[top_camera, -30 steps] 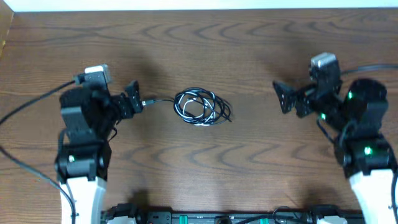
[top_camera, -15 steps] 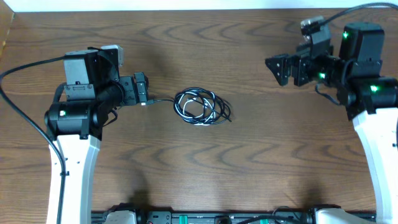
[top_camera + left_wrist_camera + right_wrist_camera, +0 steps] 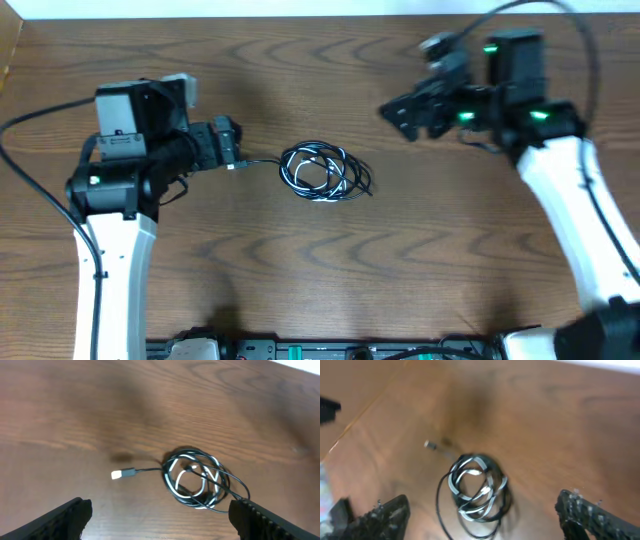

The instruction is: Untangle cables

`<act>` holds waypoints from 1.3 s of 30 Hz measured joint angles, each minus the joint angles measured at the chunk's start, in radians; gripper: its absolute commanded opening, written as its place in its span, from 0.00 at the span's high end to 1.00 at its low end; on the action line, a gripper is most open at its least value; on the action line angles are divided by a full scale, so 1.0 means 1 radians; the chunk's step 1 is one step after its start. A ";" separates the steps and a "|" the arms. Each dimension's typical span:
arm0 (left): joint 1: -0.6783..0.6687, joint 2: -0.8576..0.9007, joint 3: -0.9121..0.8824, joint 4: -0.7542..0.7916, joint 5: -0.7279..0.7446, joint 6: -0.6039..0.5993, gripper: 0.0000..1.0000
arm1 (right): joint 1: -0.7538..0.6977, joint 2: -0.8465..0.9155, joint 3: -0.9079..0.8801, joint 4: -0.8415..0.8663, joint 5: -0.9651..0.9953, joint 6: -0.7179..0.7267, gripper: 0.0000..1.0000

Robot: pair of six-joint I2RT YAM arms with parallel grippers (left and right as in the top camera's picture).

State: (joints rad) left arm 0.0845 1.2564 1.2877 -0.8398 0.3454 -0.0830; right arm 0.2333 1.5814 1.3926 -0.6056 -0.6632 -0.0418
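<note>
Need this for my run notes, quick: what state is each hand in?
Left hand: open, holding nothing.
Right hand: open, holding nothing.

Count, all positions referred to the coil.

Cables: two are counted, one black cable [image 3: 230, 477] and one white cable [image 3: 172, 467]. They are wound together into one coil [image 3: 325, 172].

Plugs: one plug [image 3: 117, 474] is seen lying clear of the coil, on the side towards the left arm [image 3: 115, 200]. Further plugs inside the coil cannot be made out.

Arms: two are counted, the left arm on one side of the coil and the right arm [image 3: 560, 190] on the other.

Grippers: two are counted, the left gripper [image 3: 230, 146] and the right gripper [image 3: 393, 115]. Two fingers [image 3: 65, 517] are seen per wrist view, four in all.

Tables: one table [image 3: 320, 290] is counted, under the coil.
</note>
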 measured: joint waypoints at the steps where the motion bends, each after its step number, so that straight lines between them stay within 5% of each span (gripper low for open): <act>1: 0.023 0.009 0.000 -0.011 0.000 -0.018 0.07 | 0.023 0.026 0.000 -0.001 -0.002 -0.004 0.12; 13: 0.119 0.058 0.001 -0.073 0.000 -0.101 0.07 | 0.213 0.204 0.000 -0.064 -0.003 -0.109 0.21; 18: 0.119 0.058 0.001 -0.073 0.001 -0.108 0.07 | 0.260 0.278 0.000 -0.066 -0.002 -0.148 0.50; 23: 0.119 0.058 0.001 -0.073 0.001 -0.108 0.08 | 0.283 0.300 0.000 -0.058 0.009 -0.158 0.99; 32: 0.119 0.063 0.001 -0.076 0.000 -0.108 0.08 | 0.250 0.274 0.018 -0.064 0.030 -0.117 0.99; 39: 0.119 0.072 0.001 -0.077 0.001 -0.108 0.08 | 0.126 0.058 0.048 -0.114 0.119 0.041 0.99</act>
State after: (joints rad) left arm 0.2031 1.3281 1.2884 -0.9165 0.3462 -0.1913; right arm 0.3588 1.6398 1.4406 -0.7200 -0.5438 -0.0006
